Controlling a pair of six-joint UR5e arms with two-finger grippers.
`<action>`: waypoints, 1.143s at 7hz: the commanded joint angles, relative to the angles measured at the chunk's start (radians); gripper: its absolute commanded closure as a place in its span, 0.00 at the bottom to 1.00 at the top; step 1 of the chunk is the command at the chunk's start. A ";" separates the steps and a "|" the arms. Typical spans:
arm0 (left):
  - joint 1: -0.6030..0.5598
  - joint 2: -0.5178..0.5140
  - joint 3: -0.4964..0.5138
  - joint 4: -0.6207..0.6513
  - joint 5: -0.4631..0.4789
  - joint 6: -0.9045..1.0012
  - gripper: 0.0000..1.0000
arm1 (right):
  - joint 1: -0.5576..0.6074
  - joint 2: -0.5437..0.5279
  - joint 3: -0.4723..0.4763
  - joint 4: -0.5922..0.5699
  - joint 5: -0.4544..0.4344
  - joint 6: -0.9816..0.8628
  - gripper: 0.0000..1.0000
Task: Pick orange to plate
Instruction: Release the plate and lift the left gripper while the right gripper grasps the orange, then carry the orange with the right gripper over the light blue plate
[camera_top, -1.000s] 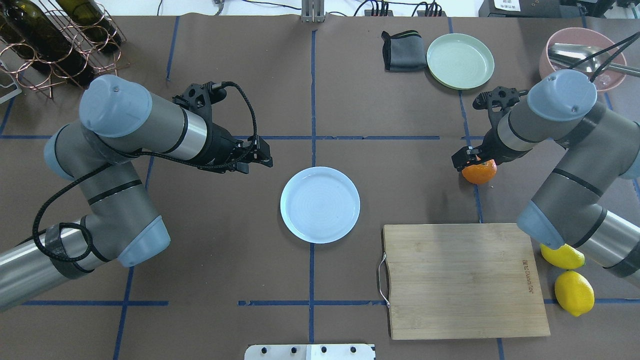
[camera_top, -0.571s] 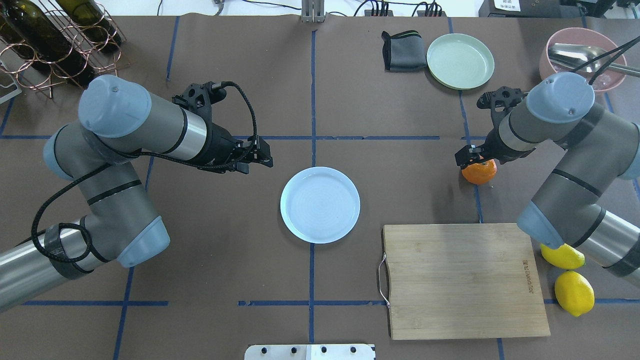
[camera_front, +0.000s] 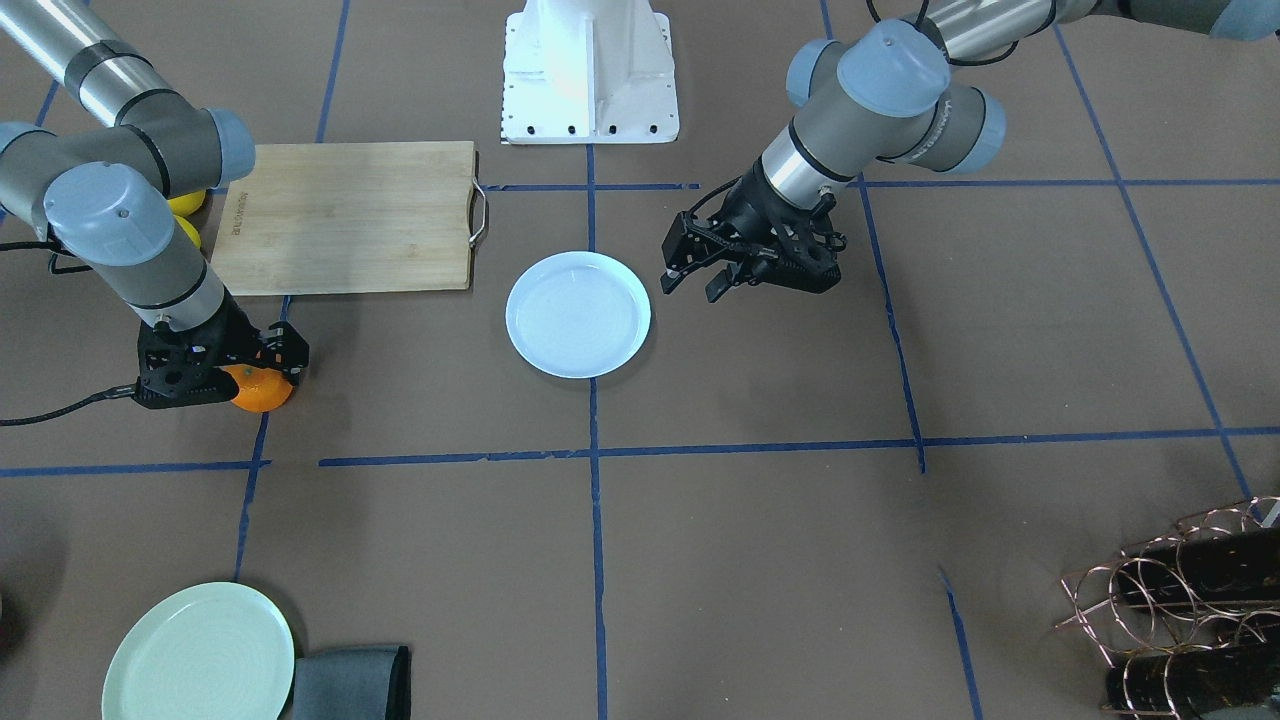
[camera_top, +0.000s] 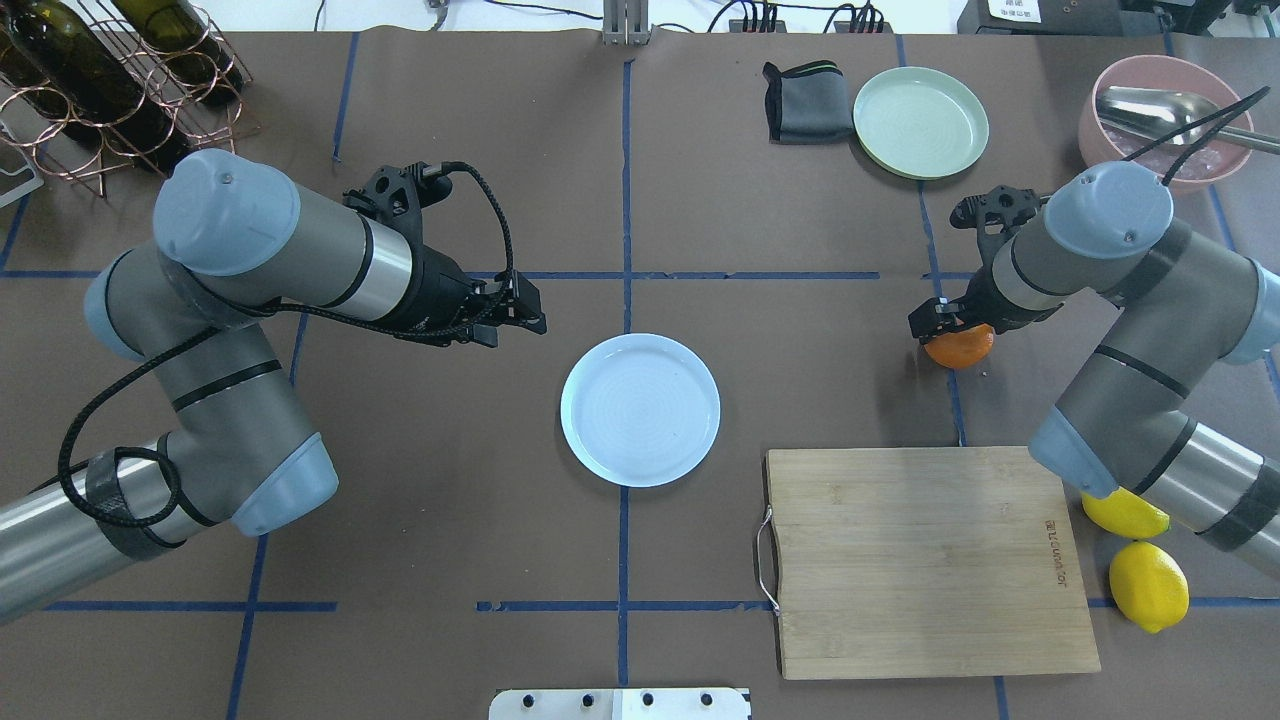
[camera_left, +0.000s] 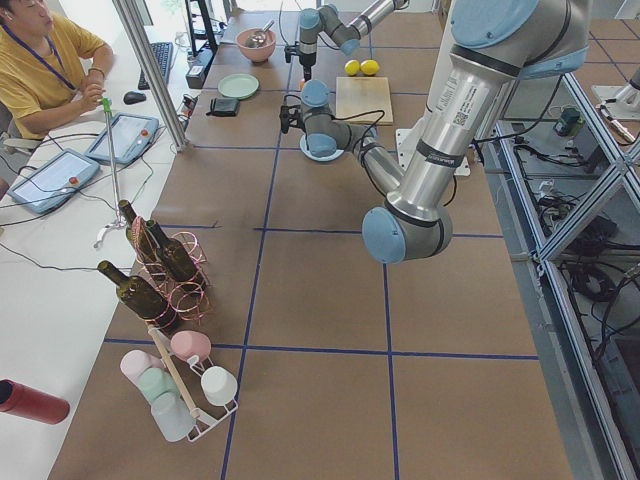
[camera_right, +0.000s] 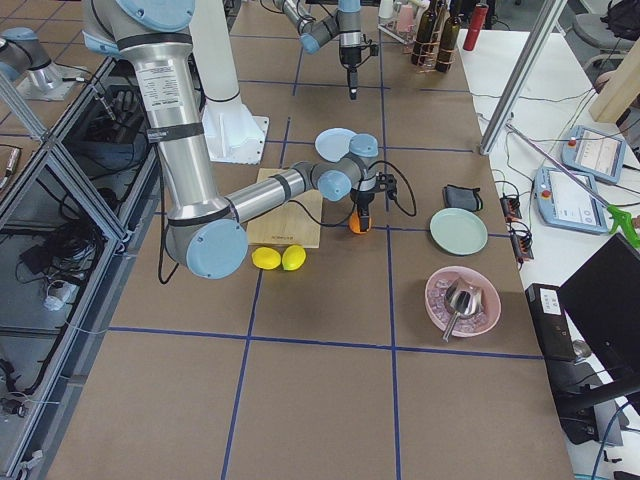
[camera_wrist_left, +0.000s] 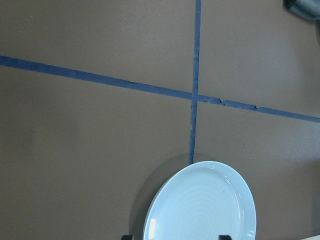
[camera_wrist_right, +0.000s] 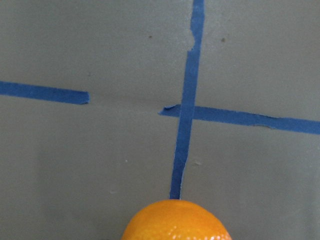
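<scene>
From across the table, the right gripper (camera_front: 258, 368) straddles the orange (camera_front: 265, 395), which sits on the table (camera_front: 760, 520) well apart from the plate (camera_front: 578, 313). Whether its fingers press the fruit, I cannot tell. The left gripper (camera_front: 693, 283) hangs beside the plate, fingers spread. Overhead, the orange peeks from under the right gripper.

Tabletop (camera_top: 400, 500), as I see it from my station: brown covering gridded with blue tape (camera_top: 624, 200). Centre, the plate (camera_top: 640, 410), glossy white. To its right, the orange (camera_top: 960, 348) at a tape line. Nearer the robot, a bamboo cutting board (camera_top: 920, 560) with two lemons (camera_top: 1148, 585) just beside its right edge. Far side: folded dark cloth (camera_top: 805, 102), pale-green plate (camera_top: 920, 122), pink bowl (camera_top: 1095, 125); far left, a wire bottle rack (camera_top: 120, 90).
</scene>
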 joint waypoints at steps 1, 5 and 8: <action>0.000 0.009 -0.019 0.000 0.000 0.000 0.35 | -0.007 0.003 -0.024 0.024 -0.009 0.002 0.18; -0.006 0.021 -0.060 0.000 -0.004 0.000 0.35 | -0.030 0.043 0.115 0.006 0.003 0.124 1.00; -0.197 0.167 -0.206 -0.009 -0.189 0.037 0.35 | -0.269 0.331 0.021 0.009 -0.114 0.523 1.00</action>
